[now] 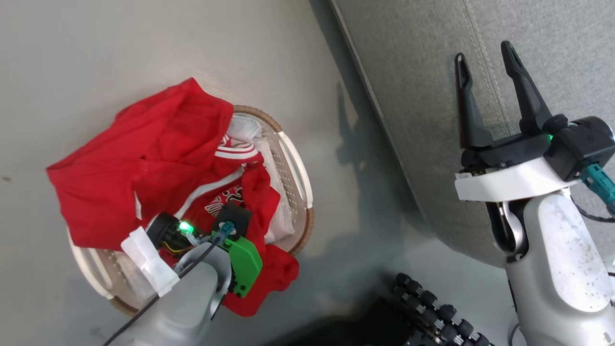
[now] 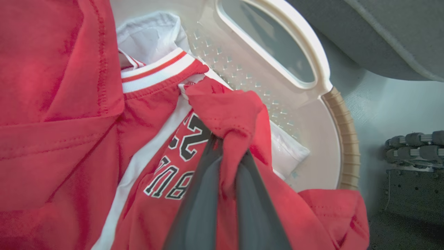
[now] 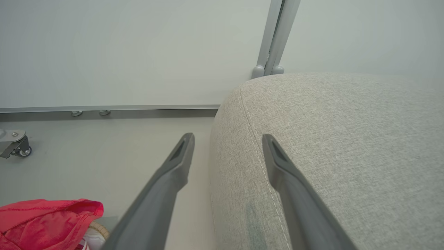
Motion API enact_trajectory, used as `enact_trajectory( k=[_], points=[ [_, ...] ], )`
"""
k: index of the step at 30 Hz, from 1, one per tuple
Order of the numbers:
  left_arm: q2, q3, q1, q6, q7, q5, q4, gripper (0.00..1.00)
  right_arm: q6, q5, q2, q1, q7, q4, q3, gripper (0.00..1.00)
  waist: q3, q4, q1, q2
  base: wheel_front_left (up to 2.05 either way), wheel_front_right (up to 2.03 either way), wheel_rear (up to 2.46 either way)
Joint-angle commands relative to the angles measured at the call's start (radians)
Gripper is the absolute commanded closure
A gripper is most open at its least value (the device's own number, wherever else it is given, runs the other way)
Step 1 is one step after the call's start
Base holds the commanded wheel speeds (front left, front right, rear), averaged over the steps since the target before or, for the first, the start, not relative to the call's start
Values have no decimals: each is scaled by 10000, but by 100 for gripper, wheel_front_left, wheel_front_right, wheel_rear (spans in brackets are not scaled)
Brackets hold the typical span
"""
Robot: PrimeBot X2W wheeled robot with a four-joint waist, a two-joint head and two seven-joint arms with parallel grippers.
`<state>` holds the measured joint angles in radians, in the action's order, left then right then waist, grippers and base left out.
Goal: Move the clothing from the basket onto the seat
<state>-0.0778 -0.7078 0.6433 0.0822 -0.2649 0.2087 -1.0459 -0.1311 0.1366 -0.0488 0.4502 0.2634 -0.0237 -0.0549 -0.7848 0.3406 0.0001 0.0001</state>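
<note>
Red clothing (image 1: 144, 163) with white stripes and lettering is heaped in the white perforated basket (image 1: 298, 168) on the floor and spills over its rim. My left gripper (image 2: 227, 152) is down in the basket, shut on a fold of a red jersey (image 2: 225, 114) whose cloth is bunched between its fingers. From the head view, the left wrist (image 1: 211, 240) covers those fingers. My right gripper (image 1: 485, 62) hangs open and empty above the edge of the grey seat (image 1: 423, 86), with its fingers (image 3: 177, 166) astride the seat's stitched seam (image 3: 256, 146).
White fabric (image 2: 149, 34) lies under the red clothes inside the basket. A dark wheeled base (image 1: 432, 312) stands near the bottom of the head view, beside the seat's corner. Behind the seat are a pale wall panel (image 3: 138, 52) and a castor (image 3: 20, 149).
</note>
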Motion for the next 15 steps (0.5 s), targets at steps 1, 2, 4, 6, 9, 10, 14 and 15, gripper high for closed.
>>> enact_trajectory(
  k=[1,2,4,6,9,10,14,15],
  points=[
    [15,104,-220,-26,7,96,219,100,6,-91,-31,-205,21,-65,70,0,671,-528,-1,-1,0,0,0],
    [39,187,-367,22,6,178,407,100,6,-131,-31,-264,21,-111,135,0,874,-651,-1,-1,0,0,0],
    [90,208,-580,110,6,170,776,100,6,-316,-29,-376,21,-172,172,0,1222,-862,-1,-1,0,0,0],
    [129,187,-810,187,6,147,1143,100,6,-440,-37,-550,21,-261,258,0,1574,-1074,-1,-1,0,0,0],
    [164,140,-1097,310,6,131,1698,100,6,-671,-35,-787,21,-402,388,0,2143,-1405,-1,-1,0,0,0],
    [174,159,-1202,329,7,151,1933,100,8,-735,-37,-873,21,-471,456,0,2373,-1536,-1,-1,0,0,0],
    [202,160,-1490,419,6,142,2724,100,6,-952,-37,-1282,21,-658,645,0,3175,-2012,-1,-1,0,0,0],
    [203,78,-1534,438,7,41,2880,100,6,-987,-37,-1382,23,-692,688,0,3360,-2120,-1,-1,0,0,0]
  ],
)
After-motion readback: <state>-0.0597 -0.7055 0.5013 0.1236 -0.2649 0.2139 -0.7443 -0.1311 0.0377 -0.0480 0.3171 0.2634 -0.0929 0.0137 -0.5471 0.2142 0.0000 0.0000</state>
